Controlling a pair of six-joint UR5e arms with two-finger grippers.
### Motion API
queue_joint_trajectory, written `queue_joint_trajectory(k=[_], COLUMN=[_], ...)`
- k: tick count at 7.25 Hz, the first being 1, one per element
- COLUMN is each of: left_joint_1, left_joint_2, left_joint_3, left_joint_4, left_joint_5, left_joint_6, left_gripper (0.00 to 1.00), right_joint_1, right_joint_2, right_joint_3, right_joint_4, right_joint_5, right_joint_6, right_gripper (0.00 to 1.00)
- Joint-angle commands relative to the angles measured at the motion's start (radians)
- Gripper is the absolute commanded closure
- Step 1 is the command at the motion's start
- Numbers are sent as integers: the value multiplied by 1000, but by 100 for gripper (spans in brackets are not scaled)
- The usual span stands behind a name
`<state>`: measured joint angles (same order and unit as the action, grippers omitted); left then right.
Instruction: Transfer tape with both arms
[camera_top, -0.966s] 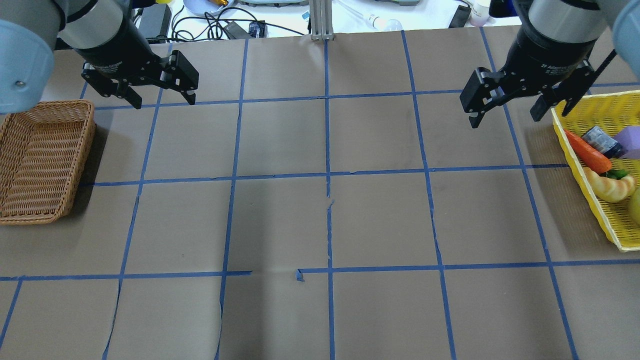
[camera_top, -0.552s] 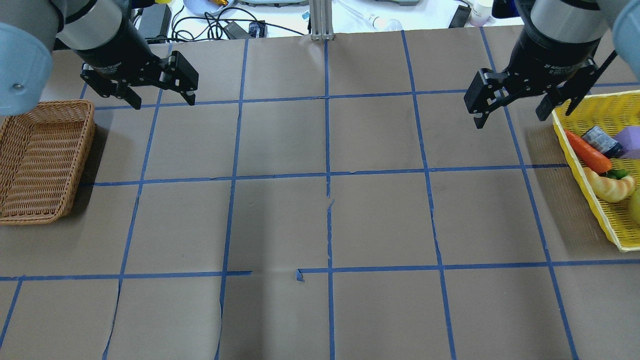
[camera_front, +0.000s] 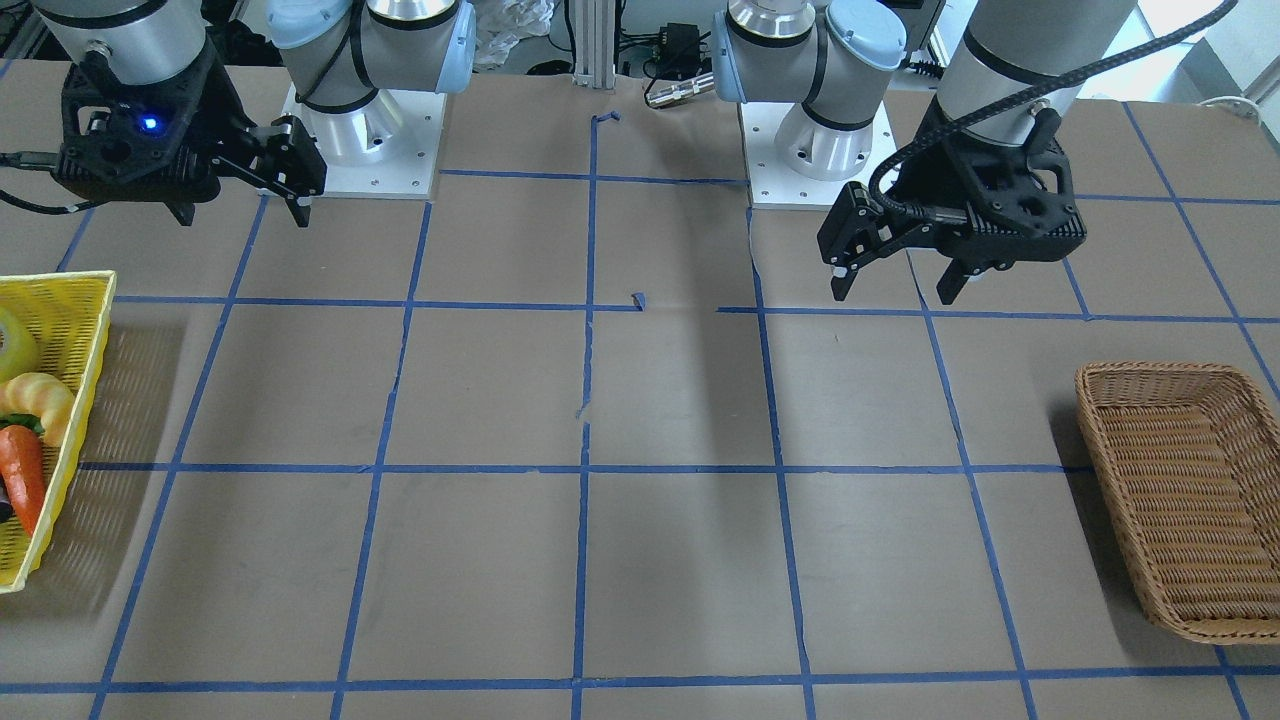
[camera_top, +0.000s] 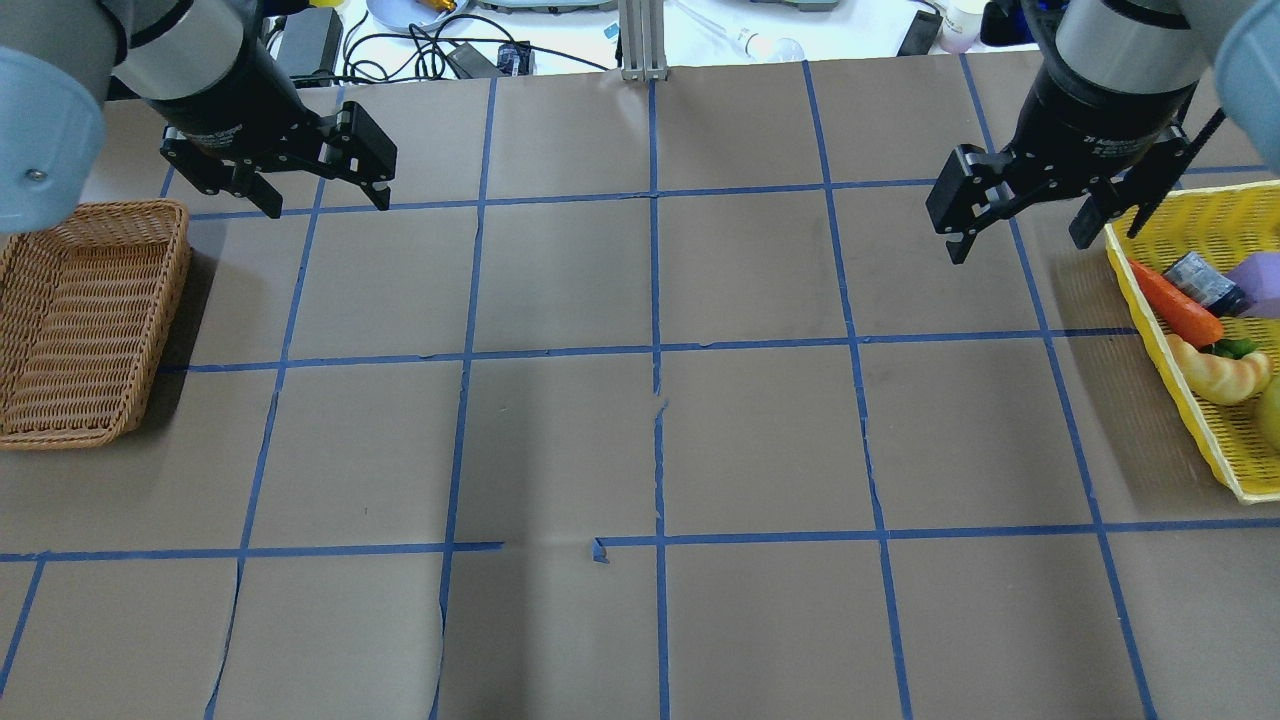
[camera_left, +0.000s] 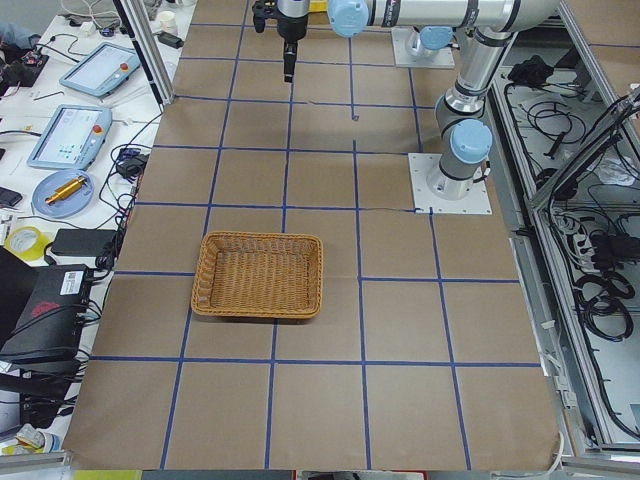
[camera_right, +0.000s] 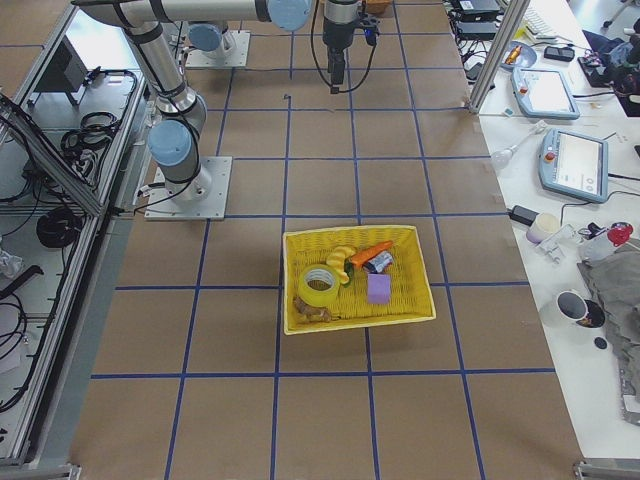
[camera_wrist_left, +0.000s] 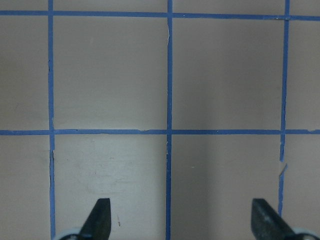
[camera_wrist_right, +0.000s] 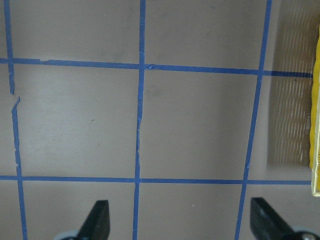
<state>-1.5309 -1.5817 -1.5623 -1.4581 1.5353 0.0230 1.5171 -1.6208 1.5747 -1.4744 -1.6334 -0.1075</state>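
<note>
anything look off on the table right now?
Only the grid: one blue grid line has a gap on the robot's side of the table, with a curled loose end beside it. Nothing is spilled; the tape sits in the yellow basket.

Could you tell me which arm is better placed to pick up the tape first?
Right: the right gripper hovers open beside the yellow basket holding the tape; the left gripper is over by the wicker basket.

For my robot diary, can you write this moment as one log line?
left hand: open, empty, above table | right hand: open, empty, near yellow basket | tape: in yellow basket, untouched
</note>
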Motion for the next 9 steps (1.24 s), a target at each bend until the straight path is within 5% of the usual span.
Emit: queue_joint_trajectory(k=[1, 9], left_joint_1=[0, 0], left_joint_2=[2, 2], left_joint_3=[1, 2], left_joint_4=[-1, 5], left_joint_5=[0, 2], left_joint_6=[0, 0], left_gripper=[0, 0], right_joint_1=[0, 0], right_joint_2=[2, 2], right_joint_3=[1, 21], right_joint_4=[0, -3], right_joint_5=[-2, 17], right_joint_6=[2, -3], right_gripper=[0, 0])
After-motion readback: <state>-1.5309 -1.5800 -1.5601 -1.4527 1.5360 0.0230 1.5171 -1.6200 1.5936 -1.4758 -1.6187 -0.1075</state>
